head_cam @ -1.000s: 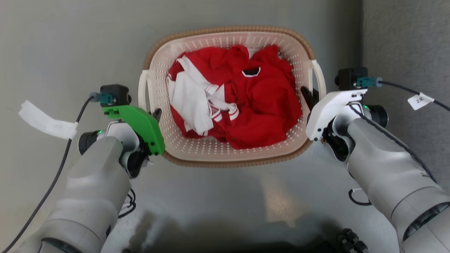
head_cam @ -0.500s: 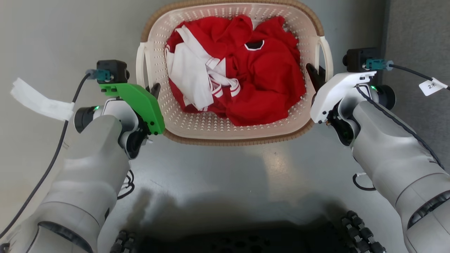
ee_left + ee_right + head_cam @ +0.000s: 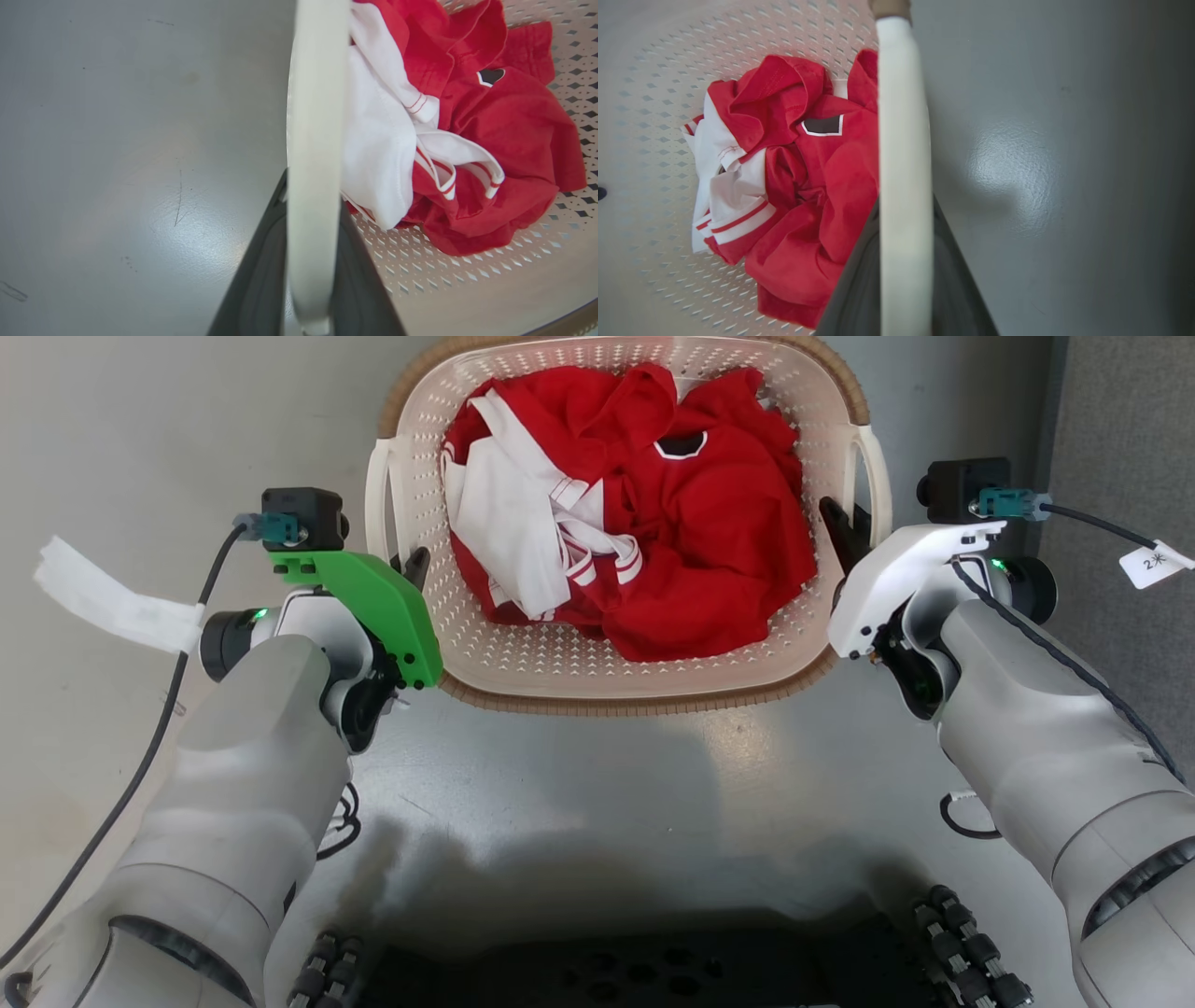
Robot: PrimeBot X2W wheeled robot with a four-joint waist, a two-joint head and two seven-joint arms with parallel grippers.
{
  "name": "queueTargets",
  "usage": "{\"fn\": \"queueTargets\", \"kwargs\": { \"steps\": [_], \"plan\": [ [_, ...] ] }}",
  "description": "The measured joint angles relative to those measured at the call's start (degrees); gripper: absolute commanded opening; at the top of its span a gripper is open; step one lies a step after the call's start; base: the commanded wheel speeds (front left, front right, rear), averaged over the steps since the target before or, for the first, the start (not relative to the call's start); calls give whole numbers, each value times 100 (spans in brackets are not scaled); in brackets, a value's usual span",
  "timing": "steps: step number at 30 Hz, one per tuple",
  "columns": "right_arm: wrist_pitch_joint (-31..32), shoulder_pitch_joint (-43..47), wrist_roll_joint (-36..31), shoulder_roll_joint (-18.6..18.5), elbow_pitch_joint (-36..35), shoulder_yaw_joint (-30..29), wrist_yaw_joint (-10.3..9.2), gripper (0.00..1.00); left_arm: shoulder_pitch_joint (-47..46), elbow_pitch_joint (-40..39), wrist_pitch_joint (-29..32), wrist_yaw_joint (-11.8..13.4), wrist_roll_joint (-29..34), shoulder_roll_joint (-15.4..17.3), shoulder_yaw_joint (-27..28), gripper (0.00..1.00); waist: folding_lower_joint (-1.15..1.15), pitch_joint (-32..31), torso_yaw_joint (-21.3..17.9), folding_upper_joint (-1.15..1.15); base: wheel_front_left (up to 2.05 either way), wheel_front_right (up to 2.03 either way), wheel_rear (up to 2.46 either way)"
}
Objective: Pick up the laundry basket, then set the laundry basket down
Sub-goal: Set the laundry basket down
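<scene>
Two grippers pinch opposite handles (image 3: 312,140): left gripper (image 3: 415,567) and right gripper (image 3: 838,523) flank the laundry basket (image 3: 635,695), its long axis spanning between them.

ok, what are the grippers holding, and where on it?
The laundry basket: left gripper clamps its left side handle, right gripper its right side handle.

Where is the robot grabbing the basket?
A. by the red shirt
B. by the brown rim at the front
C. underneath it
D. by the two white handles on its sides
D: the left gripper has its dark fingers on both sides of the left handle, and the right gripper does the same on the right handle of the basket.
</scene>
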Motion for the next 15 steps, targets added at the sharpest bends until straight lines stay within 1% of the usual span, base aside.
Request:
{"fn": "queueTargets", "kwargs": {
  "steps": [5, 6, 7, 8, 9, 10, 15],
  "plan": [
    [-9, -27, 29, -2, 51, 20, 1, 0, -71, 41, -41, 0, 0, -7, -51, 0, 0, 46, 13, 0, 0, 0, 0],
    [-15, -32, 33, -3, 59, 23, 1, 0, -77, 47, -42, 0, 0, -7, -59, 11, 0, 51, 14, 0, 0, 0, 0],
    [-19, -37, 33, -3, 67, 24, 2, 11, -86, 57, -49, 0, 0, -5, -71, 43, 0, 55, 15, 0, 0, 0, 0],
    [-43, -46, 33, -2, 77, 27, 3, 42, -97, 64, -49, 0, 1, -7, -86, 85, 0, 58, 16, 0, 0, 0, 0],
    [-56, -55, 33, -4, 93, 33, 14, 99, -113, 68, -49, 0, 1, -10, -100, 100, 0, 60, 16, 0, 0, 0, 0],
    [-56, -65, 33, -3, 114, 44, 57, 100, -125, 79, -51, 0, 1, -9, -108, 100, 0, 60, 17, 0, 0, 0, 0],
    [-57, -81, 33, 4, 190, 57, 63, 100, -150, 109, -90, 0, 1, -8, -134, 100, 0, 37, 19, 0, 0, 0, 0]
  ]
}}
